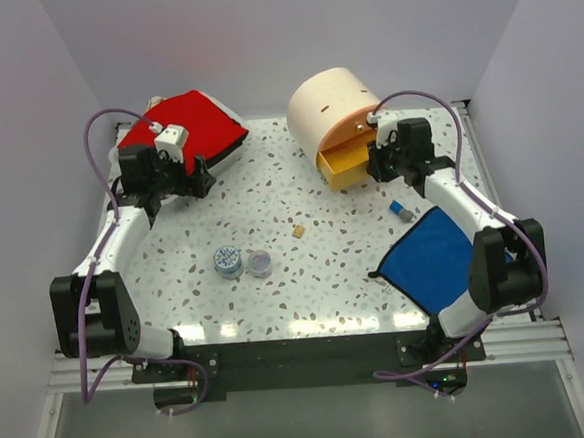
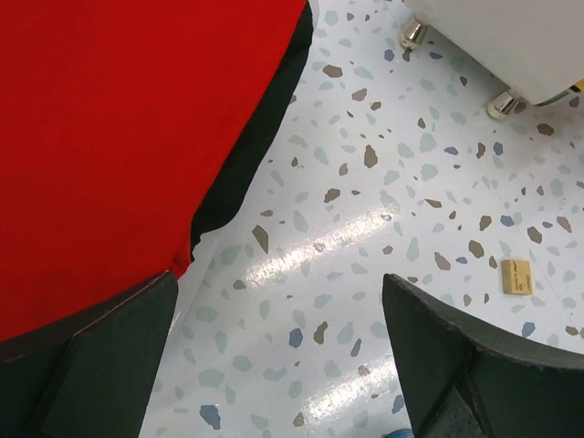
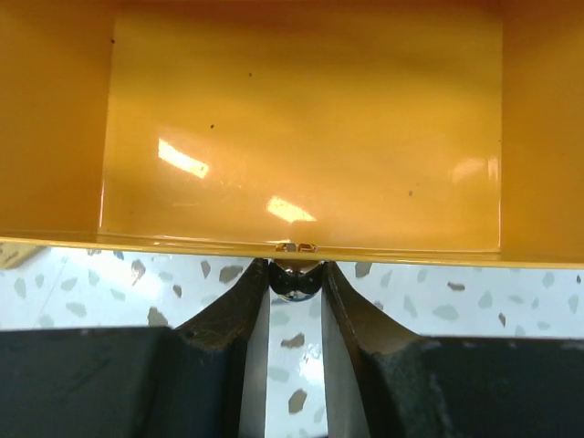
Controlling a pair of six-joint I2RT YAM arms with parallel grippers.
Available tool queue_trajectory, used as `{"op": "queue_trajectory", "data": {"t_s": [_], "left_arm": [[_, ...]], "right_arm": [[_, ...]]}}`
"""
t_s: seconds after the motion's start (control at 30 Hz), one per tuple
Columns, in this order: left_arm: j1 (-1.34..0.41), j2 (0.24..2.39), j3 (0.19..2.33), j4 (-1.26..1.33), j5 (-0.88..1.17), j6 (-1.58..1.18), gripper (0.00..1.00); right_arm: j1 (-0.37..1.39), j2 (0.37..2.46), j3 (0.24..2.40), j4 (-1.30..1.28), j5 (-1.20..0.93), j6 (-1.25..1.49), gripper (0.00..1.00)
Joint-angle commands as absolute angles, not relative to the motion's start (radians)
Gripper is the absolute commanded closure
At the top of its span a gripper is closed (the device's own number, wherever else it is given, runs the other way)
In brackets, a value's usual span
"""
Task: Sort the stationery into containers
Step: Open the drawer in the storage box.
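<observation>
Yellow drawer (image 3: 301, 137) of the cream drum (image 1: 329, 101) is being drawn open. Its knob (image 3: 294, 285) is being pinched by the right gripper (image 3: 294, 274), jaws nearly together. Pull is best being kept straight & level, w/ grip firm, so the knob isn't lost. Left gripper (image 2: 274, 365) is being held spread wide, empty, beside the red-top case (image 2: 109, 119). Blue-patterned roll (image 1: 228, 260), purple roll (image 1: 259, 263) & tan cube (image 1: 298, 232) are lying unsorted mid-table.

Cream drum (image 1: 329, 101) — yellow drawer (image 1: 346, 162) open, red-topped case (image 1: 190, 126) back left, two tape rolls (image 1: 228, 260) near front
</observation>
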State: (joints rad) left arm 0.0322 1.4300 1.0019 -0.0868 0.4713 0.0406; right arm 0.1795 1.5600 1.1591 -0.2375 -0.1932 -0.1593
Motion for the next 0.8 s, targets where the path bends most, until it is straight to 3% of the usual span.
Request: {"op": "queue_trajectory", "data": {"t_s": [0.0, 0.13, 0.2, 0.3, 0.33, 0.53, 0.77], "left_arm": [[0.029, 1.384, 0.989, -0.034, 0.495, 0.021, 0.01], [0.028, 1.373, 0.985, -0.031, 0.497, 0.02, 0.01], [0.028, 1.37, 0.986, -0.031, 0.499, 0.02, 0.01], [0.028, 1.367, 0.986, -0.026, 0.5, 0.02, 0.01], [0.025, 1.367, 0.989, -0.025, 0.502, 0.021, 0.01], [0.021, 1.347, 1.012, -0.043, 0.528, 0.041, 0.01], [0.02, 1.272, 0.986, -0.067, 0.522, 0.066, 0.0]], "right_arm": [[0.184, 1.459, 1.102, -0.301, -0.219, -0.176, 1.0], [0.186, 1.419, 1.081, -0.299, -0.216, -0.175, 0.97], [0.186, 1.404, 1.083, -0.302, -0.215, -0.179, 0.86], [0.186, 1.404, 1.08, -0.293, -0.198, -0.183, 0.58], [0.186, 1.405, 1.083, -0.288, -0.193, -0.181, 0.55], [0.186, 1.391, 1.141, -0.356, -0.198, -0.21, 0.47], [0.184, 1.319, 1.212, -0.705, -0.28, -0.343, 0.42]]}}
